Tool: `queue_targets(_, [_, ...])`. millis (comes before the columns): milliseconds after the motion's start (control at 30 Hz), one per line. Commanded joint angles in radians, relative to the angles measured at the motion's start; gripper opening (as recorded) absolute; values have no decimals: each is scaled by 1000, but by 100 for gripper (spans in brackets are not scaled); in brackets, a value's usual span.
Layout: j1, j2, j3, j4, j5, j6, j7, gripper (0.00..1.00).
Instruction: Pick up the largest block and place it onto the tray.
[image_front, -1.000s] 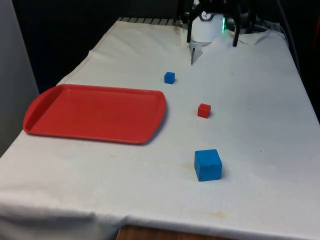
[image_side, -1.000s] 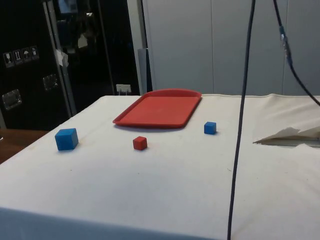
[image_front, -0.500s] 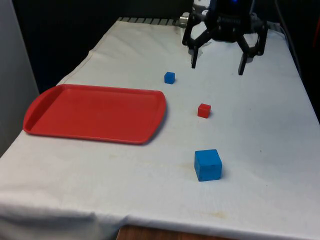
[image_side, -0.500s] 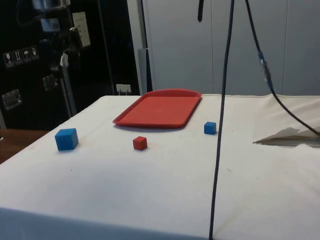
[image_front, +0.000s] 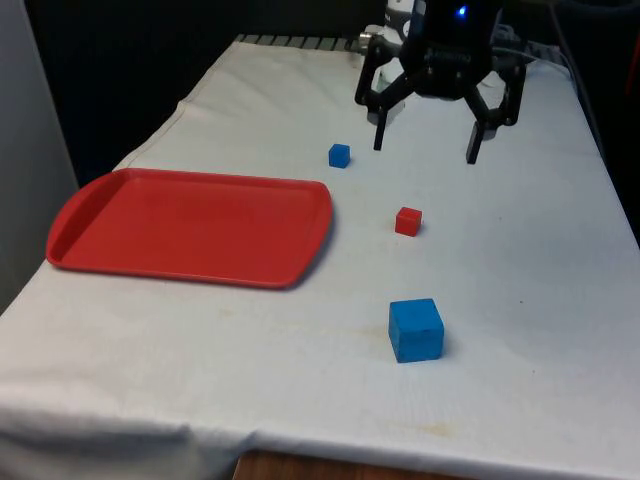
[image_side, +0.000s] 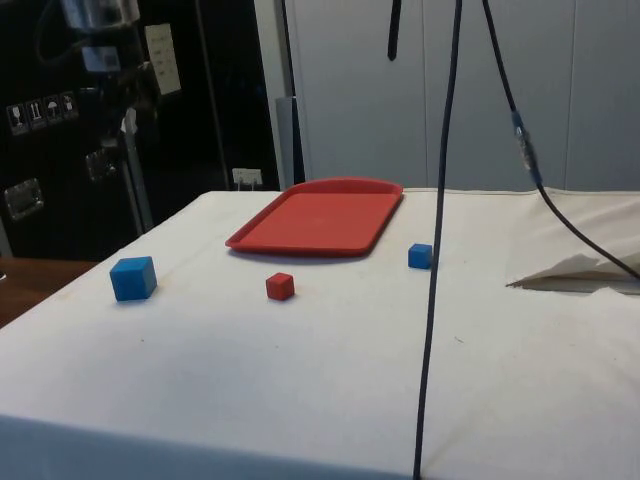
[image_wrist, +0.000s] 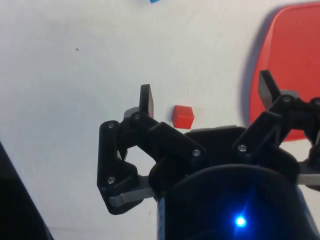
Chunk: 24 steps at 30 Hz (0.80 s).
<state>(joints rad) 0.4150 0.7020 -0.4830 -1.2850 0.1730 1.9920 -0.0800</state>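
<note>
The largest block, a blue cube, rests on the cloth near the table's front edge; in the side view this big blue cube sits at the near left. A small red block lies mid-table, and a small blue block lies farther back. The red tray is on the front view's left. My gripper hangs open and holds nothing, high above the cloth behind the small red block, far from the large blue cube.
A black cable hangs down through the side view. A fold of crumpled cloth lies towards the robot's end of the table.
The gripper has come forward and down into the front view, then shifted slightly toward the front view's left. No block has moved.
</note>
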Motion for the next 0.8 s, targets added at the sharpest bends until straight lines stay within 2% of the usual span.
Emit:
queue_targets(0, [-8,13,5,16,6,-2,-6,100])
queue_targets(33, [-11,23,5,25,7,8,-8,100])
queue_targets(67, [-4,17,0,15,0,12,-3,100])
queue_targets(100, [-5,23,0,21,1,16,-4,100])
queue_targets(133, [-13,36,6,35,9,22,-11,100])
queue_targets(333, [-20,79,7,56,17,80,-23,100])
queue_targets(367, [-12,68,0,46,10,73,-15,100])
queue_targets(400, [-20,84,6,58,18,88,-25,100])
queue_targets(600, [-29,123,11,74,36,123,-56,100])
queue_targets(633, [-19,113,0,61,27,124,-46,100])
queue_targets(667, [-30,129,11,77,41,126,-62,100])
queue_targets(767, [-33,146,10,86,58,135,-79,100])
